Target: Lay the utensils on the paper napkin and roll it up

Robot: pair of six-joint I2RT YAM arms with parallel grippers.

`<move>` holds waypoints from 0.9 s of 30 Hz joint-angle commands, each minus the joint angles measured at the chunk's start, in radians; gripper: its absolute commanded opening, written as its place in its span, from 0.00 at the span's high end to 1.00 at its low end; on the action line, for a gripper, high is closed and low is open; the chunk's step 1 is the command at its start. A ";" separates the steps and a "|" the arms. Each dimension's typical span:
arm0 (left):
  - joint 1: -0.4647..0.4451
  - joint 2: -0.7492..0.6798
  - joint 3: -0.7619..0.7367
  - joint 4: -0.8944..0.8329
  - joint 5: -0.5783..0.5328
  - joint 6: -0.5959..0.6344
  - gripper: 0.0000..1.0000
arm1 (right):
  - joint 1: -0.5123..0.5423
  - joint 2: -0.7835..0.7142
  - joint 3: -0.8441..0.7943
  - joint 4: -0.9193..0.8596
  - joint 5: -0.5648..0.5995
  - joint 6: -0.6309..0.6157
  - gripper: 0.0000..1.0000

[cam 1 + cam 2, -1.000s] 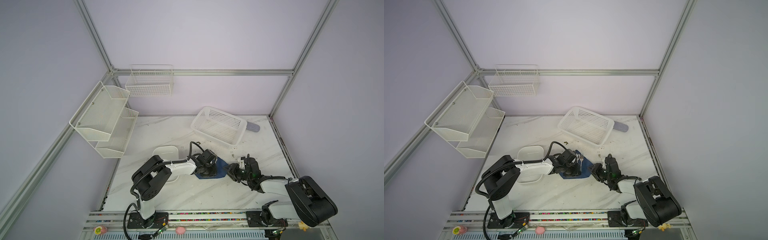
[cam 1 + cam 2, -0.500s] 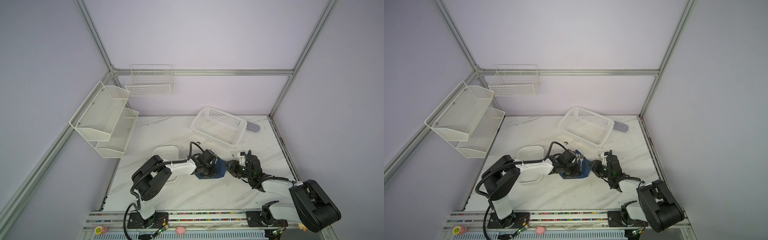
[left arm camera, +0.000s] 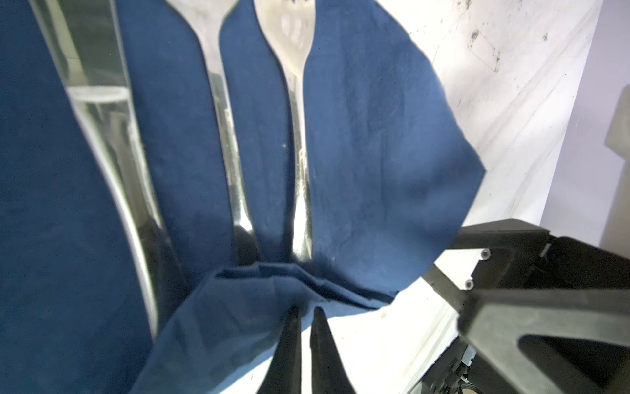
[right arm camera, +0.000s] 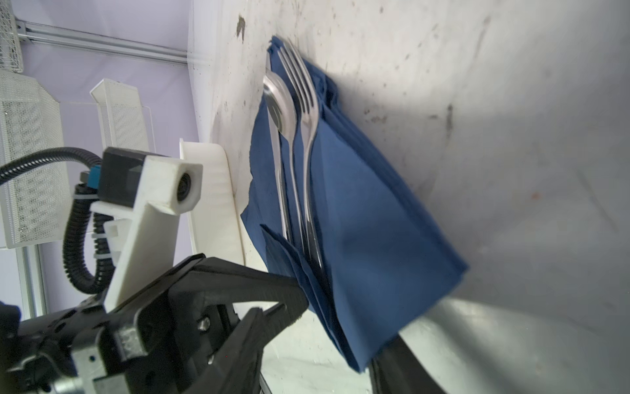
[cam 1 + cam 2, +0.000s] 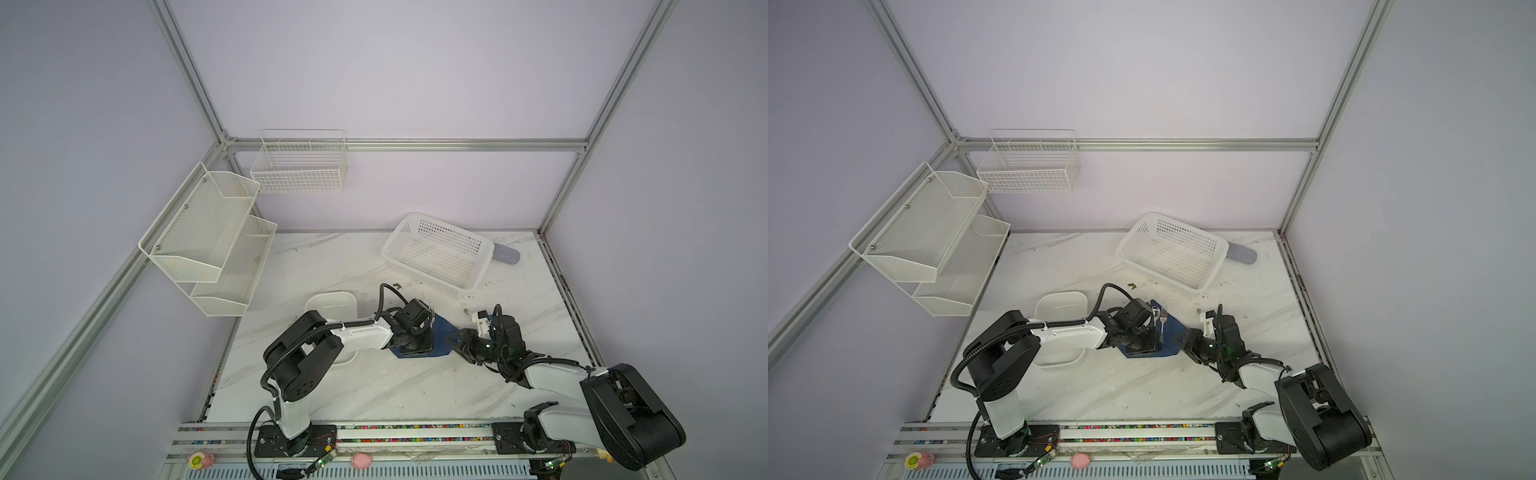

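Lilac-walled cell with an aluminium frame (image 5: 415,144), floored by a white marble tabletop (image 5: 374,386).

Fittings: a wire basket (image 5: 299,170) hangs on the back wall and a two-tier mesh shelf (image 5: 199,232) on the left wall.

Table stock, far side: a white perforated basket (image 5: 428,276), with a grey-blue case (image 5: 506,254) just behind its right end.

Table stock, near side: a white dish (image 5: 332,297), partly covered by the left arm lying across it.

Paper napkin (image 5: 442,332) (image 3: 375,153) – navy, lying on the marble near the middle of the table, just right of the dish. Its near corner is folded up and over.

Utensils – three pieces side by side on the napkin, heads toward the back wall: knife (image 3: 112,136), spoon (image 3: 229,143) and fork (image 3: 300,143). The handle ends of the spoon and fork disappear under the folded corner.

Left gripper (image 3: 305,312): low over the napkin, jaws drawn together and pinching the folded corner.

Right gripper (image 5: 455,343): low at the napkin's right edge, jaws standing apart and nothing clamped. Whether a finger touches the paper cannot be told.
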State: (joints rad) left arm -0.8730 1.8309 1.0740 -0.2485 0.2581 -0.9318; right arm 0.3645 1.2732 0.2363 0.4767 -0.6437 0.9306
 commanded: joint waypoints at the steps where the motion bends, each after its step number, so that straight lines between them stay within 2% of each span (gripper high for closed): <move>1: -0.002 -0.002 0.072 0.020 0.003 0.012 0.91 | -0.004 -0.025 -0.014 -0.001 -0.036 0.022 0.49; 6: -0.001 -0.004 0.073 0.020 0.002 0.011 0.90 | 0.001 -0.018 -0.002 -0.032 -0.053 0.035 0.49; 15: -0.001 -0.010 0.064 0.022 0.001 0.011 0.90 | 0.003 0.029 0.060 0.079 -0.025 0.093 0.49; 22: -0.001 -0.014 0.060 0.017 0.002 0.014 0.91 | 0.001 0.138 0.140 0.046 0.005 0.027 0.50; 27: -0.001 -0.019 0.057 0.018 0.001 0.013 0.91 | 0.001 0.122 0.139 0.023 0.000 0.005 0.51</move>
State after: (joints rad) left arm -0.8730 1.8309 1.0737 -0.2485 0.2581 -0.9318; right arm 0.3645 1.4097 0.3702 0.5064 -0.6476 0.9623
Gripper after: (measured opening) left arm 0.093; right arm 0.495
